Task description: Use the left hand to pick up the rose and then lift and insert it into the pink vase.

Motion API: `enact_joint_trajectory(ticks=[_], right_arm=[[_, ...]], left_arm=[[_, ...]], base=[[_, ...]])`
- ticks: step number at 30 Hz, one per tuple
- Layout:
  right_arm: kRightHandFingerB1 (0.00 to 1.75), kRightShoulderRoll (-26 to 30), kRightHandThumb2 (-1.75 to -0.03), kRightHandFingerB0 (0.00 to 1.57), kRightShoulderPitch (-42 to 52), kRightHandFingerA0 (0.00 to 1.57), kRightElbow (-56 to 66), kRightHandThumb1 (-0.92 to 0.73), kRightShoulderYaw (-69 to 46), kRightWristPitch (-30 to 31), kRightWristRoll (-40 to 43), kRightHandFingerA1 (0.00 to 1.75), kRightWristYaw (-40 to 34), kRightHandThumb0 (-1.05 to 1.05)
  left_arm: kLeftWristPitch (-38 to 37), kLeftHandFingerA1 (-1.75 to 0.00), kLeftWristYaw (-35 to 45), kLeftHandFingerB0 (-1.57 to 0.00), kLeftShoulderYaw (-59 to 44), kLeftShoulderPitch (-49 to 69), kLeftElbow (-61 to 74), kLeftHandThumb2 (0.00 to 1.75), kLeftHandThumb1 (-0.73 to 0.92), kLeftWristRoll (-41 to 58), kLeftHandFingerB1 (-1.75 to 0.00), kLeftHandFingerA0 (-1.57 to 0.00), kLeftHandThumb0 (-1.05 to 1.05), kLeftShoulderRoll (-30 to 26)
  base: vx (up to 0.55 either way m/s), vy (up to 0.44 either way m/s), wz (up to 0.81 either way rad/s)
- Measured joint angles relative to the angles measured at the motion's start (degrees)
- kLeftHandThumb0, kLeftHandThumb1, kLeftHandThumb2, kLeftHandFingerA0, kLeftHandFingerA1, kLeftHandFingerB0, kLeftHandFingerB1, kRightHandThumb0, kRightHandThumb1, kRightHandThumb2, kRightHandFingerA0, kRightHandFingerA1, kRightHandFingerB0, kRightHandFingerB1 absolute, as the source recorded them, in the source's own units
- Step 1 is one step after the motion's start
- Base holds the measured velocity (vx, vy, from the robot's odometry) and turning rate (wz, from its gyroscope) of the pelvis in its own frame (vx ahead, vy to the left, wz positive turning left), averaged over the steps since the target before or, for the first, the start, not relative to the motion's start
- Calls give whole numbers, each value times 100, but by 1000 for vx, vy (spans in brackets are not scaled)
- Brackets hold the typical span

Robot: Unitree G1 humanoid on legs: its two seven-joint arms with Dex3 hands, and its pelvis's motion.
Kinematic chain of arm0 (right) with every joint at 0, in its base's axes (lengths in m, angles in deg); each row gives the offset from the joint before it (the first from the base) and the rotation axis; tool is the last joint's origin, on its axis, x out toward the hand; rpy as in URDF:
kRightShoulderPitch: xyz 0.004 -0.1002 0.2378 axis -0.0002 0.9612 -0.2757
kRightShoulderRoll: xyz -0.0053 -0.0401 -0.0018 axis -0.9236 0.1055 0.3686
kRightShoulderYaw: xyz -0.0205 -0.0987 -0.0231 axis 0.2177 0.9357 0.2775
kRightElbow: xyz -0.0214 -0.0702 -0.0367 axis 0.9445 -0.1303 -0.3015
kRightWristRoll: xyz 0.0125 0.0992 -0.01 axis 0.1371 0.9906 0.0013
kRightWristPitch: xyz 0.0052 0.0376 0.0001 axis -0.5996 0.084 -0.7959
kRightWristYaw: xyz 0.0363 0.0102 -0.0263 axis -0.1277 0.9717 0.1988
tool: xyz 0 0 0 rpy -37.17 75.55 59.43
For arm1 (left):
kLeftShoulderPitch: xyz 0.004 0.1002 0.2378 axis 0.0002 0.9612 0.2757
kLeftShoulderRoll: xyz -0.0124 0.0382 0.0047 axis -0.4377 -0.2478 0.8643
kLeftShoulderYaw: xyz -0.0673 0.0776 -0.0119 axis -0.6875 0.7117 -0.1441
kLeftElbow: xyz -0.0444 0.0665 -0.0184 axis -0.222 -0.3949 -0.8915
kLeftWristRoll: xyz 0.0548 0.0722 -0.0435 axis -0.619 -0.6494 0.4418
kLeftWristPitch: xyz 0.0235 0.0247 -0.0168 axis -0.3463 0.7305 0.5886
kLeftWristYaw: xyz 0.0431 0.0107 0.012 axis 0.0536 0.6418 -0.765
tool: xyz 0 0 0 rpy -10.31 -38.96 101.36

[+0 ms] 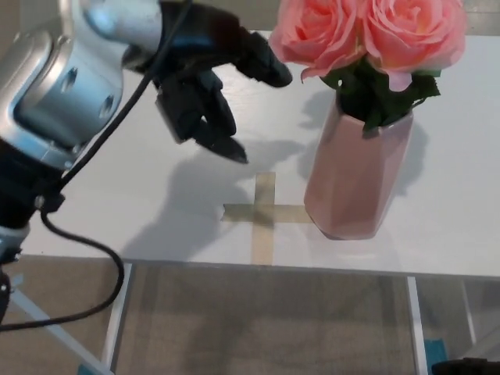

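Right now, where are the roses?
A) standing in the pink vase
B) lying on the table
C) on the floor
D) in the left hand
A: both roses stand in the pink vase, while the left hand is empty beside them, fingers apart.

White table (437, 141), tan tape cross (264, 212) near its front edge, beige carpeted floor (266, 320) below
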State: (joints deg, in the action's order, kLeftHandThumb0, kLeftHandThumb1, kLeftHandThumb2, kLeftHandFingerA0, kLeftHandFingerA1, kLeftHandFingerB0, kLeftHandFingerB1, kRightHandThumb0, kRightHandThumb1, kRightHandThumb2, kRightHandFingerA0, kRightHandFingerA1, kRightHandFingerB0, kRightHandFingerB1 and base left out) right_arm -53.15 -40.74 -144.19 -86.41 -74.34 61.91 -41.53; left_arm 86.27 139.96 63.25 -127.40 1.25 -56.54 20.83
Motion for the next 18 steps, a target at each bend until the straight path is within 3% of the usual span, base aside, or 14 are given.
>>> enact_joint_trajectory(ticks=[1,3,4,13,14,18], right_arm=[[39,-3,-59,54,-4,58,7,-66,1,-6,0,41,1,-34],[39,-2,-59,54,-3,58,6,-66,-4,-5,1,41,0,-34],[39,-2,-59,54,-2,59,6,-66,-5,-5,1,41,0,-34],[39,-2,-59,55,13,60,1,-66,-12,-14,2,42,-8,-35],[39,-2,-59,54,24,61,1,-66,-15,-16,2,42,-10,-35],[39,-2,-59,54,79,60,-7,-66,-21,-22,1,42,-27,-35]], left_arm=[[-37,-37,-71,-8,-184,221,170,69,36,5,-32,-16,-68,-29],[-131,-37,-225,-8,-551,710,456,69,36,17,-32,-16,-68,-43],[-174,-31,-288,-15,-690,918,557,53,39,26,-27,-19,-59,-44],[-538,-31,-717,-19,-2375,3151,1980,54,43,191,-28,-22,-62,14],[-593,-49,-761,-6,-2620,3450,2191,81,16,225,-48,-7,-30,35],[-743,-50,-812,-6,-3402,4481,2852,81,17,391,-48,-7,-30,191]], base=[[0,0,0],[0,0,0],[0,0,0],[0,0,0],[0,0,0],[0,0,0]])
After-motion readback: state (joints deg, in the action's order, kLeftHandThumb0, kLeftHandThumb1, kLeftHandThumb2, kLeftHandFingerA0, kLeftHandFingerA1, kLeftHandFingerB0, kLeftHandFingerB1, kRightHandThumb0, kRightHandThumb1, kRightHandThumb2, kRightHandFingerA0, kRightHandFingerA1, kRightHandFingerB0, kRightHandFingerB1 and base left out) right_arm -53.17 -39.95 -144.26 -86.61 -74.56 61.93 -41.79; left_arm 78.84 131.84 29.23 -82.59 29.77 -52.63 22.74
